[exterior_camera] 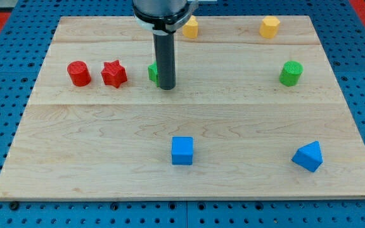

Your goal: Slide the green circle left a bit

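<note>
Well, my tip (166,87) sits far from the green circle (291,73).

No text, label, brand, number or sign can be read anywhere: the wooden board (189,126) is bare wood grain from corner to corner, and the coloured blocks on it carry plain faces with no markings.

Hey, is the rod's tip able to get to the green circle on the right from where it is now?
Probably yes. My tip sits beside a mostly hidden green block, and the board between it and the green circle looks bare.
</note>
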{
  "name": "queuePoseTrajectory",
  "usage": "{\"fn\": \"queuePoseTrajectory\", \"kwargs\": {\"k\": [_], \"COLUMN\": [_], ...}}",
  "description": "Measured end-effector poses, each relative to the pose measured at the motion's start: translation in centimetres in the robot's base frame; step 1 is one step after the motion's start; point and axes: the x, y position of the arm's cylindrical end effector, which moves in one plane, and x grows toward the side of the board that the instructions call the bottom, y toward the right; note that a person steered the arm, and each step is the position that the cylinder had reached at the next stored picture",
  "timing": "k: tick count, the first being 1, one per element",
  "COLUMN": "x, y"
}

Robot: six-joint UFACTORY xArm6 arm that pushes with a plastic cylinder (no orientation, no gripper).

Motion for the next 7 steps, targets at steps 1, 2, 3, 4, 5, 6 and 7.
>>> {"fn": "queuePoseTrajectory", "kwargs": {"k": [1, 2, 3, 4, 5, 6, 7], "x": [1.3, 1.6, 1.4, 1.4, 1.3, -0.8, -2.4], "y": [5.7, 12.1, 17.3, 21.5, 26.0, 26.6, 26.6]}}
